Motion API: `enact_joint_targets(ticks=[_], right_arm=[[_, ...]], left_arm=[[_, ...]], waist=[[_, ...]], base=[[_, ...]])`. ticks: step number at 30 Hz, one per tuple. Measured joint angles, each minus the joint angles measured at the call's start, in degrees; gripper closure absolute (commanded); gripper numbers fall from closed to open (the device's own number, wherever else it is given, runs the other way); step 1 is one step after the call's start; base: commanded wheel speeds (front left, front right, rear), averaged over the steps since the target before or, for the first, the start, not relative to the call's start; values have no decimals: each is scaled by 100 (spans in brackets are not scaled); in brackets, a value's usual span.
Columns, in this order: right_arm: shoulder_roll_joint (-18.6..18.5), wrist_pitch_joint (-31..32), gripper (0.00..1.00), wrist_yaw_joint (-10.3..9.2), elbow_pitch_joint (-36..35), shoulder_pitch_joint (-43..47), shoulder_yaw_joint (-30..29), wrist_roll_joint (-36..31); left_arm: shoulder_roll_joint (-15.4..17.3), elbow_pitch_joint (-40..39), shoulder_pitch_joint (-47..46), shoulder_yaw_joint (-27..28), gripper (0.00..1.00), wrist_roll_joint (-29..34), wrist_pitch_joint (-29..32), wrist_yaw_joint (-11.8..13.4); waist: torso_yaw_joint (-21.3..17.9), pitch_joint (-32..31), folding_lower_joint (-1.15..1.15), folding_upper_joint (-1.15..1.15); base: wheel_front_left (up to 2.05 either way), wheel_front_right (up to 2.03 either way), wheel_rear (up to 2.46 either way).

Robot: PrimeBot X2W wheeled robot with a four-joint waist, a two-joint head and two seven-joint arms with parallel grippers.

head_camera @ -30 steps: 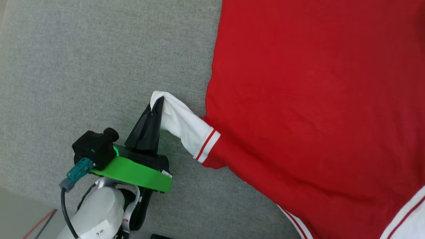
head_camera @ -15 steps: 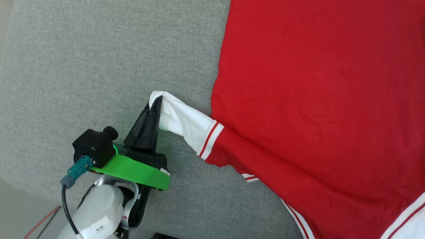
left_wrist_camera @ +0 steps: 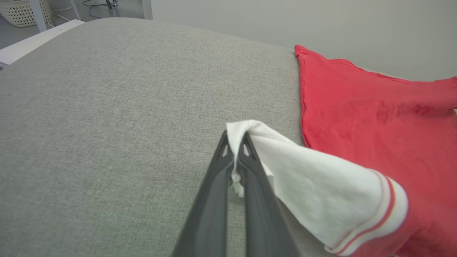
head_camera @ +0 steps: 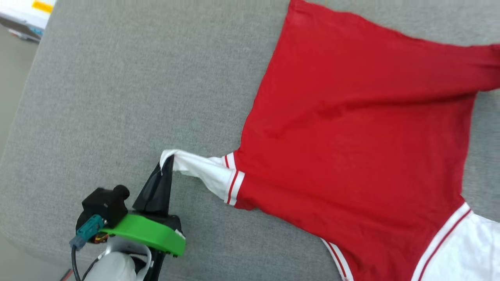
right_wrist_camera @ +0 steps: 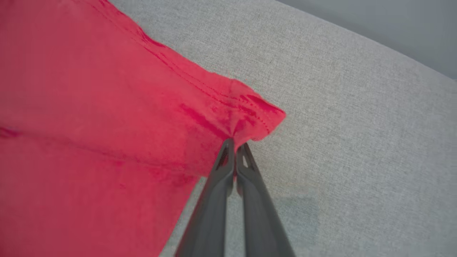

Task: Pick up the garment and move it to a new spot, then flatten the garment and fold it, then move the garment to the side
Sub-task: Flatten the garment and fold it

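Has snapped right hand shut on red hem corner of shirt within the last second and pinches white sleeve in left hand at lower left, seemingly to stretch shirt, spread centre-right on worktop, flat before folding.

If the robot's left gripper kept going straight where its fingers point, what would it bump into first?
The left gripper is pinching the white sleeve. Past that fold, straight ahead lies just grey cushion, so the way looks free, I think; the garment's red body sits off to the right.
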Motion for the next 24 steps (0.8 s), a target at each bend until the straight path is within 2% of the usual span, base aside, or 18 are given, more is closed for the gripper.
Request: enact_joint_targets(ticks=[4,7,13,16,20,22,23,24], right_arm=[[-404,-260,100,0,-645,940,-37,343],[-666,-432,100,0,-1002,1777,-332,536],[-661,-626,100,0,-1425,3535,-1126,714],[-423,-627,100,0,-1600,4383,-1578,736],[109,-708,100,0,-1830,5411,-2109,668],[432,-681,100,0,-1929,5896,-2253,584],[923,-639,100,0,-1968,6384,-2319,422],[1049,-616,100,0,-1951,6477,-2297,382]], left_arm=[[109,-43,288,43,100,-45,51,100],[168,-90,426,76,100,-53,59,179],[256,-118,660,104,100,-91,115,276],[270,-125,745,96,100,-96,158,300],[308,-149,831,93,100,-102,182,344],[335,-163,847,97,100,-102,182,349],[357,-178,858,94,100,-101,182,371],[359,-180,861,94,100,-101,183,392]], waist=[[-163,-353,0,0],[-299,-580,0,0],[-637,-917,0,0],[-785,-1056,0,0],[-945,-1219,0,0],[-1012,-1276,0,0],[-1088,-1320,0,0],[-1102,-1326,0,0]], base=[[0,0,0],[0,0,0],[0,0,0],[0,0,0],[0,0,0],[0,0,0],[0,0,0],[0,0,0]])
